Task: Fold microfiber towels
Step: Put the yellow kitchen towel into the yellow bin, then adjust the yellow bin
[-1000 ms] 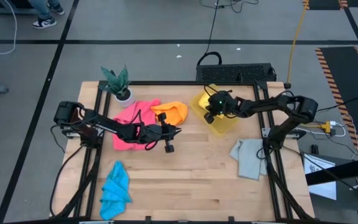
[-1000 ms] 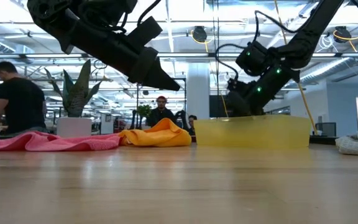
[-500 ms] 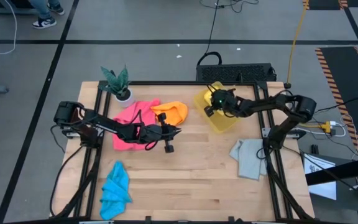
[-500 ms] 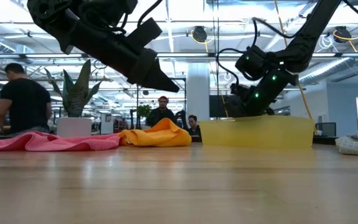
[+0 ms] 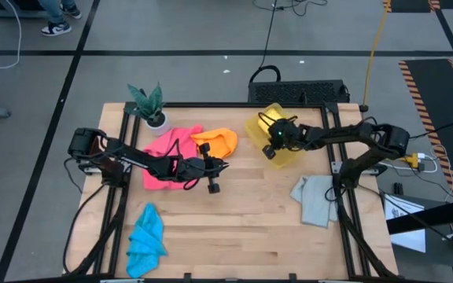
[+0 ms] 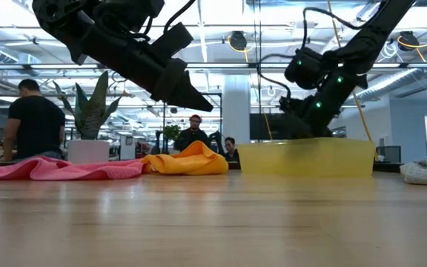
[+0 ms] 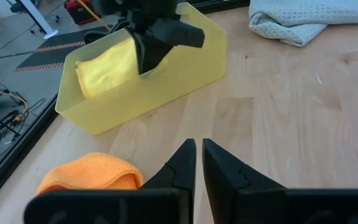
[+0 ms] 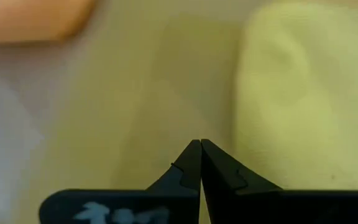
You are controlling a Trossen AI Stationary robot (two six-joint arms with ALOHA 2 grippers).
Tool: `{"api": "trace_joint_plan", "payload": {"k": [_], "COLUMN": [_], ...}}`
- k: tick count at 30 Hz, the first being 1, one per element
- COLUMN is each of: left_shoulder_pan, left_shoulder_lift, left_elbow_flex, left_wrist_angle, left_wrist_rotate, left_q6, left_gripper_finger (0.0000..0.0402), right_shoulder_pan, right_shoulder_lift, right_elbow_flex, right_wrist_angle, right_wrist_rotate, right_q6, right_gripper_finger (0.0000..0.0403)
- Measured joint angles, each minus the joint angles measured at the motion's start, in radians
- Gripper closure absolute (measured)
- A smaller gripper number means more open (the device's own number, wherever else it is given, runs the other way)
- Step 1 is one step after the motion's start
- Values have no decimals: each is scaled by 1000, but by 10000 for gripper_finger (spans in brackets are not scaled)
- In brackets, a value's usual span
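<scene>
A translucent yellow bin at the far right holds the yellow towel. My right gripper reaches down into the bin beside that towel, fingers shut. My left gripper hovers shut and empty above the table's middle, just near of the orange towel. The orange towel lies bunched against the spread pink towel. The blue towel lies crumpled at the near left. The grey towel rests at the right edge. My right gripper comes from above on a slant, its shut fingers inside the bin by the wall and next to the yellow towel. Whether the tips touch the wall or the floor of the bin, I cannot tell.
A potted plant stands at the far left corner. Bare wood lies between the blue and grey towels along the near edge. Beyond the table, a person stands in the room.
My right gripper has shifted a little toward the table's right edge and tipped at the wrist, staying shut inside the bin. The bin has slid slightly to the right with it.
</scene>
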Motion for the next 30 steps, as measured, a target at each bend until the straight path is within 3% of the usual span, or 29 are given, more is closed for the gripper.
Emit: {"api": "trace_joint_plan", "payload": {"k": [4,10,13,19,23,30], "left_shoulder_pan": [-11,-26,-32,-44,-44,-43], "left_shoulder_lift": [0,0,0,0,0,0], "left_elbow_flex": [0,0,0,0,0,0], "left_wrist_angle": [0,1,2,2,3,8], "left_wrist_rotate": [0,-1,-2,-6,-10,-12], "left_q6": [4,19,23,25,26,27], "left_gripper_finger": [369,369,369,369,369,369], "right_shoulder_pan": [-13,9,43,113,145,156], "right_shoulder_lift": [0,-51,-91,-175,-203,-132], "right_elbow_flex": [1,1,1,1,1,1], "right_wrist_angle": [-33,-37,-39,-34,-31,-42], "right_wrist_rotate": [152,163,128,-49,-93,-40], "right_q6": [-1,-38,-19,4,20,77], "right_gripper_finger": [403,403,403,397,360,251]}}
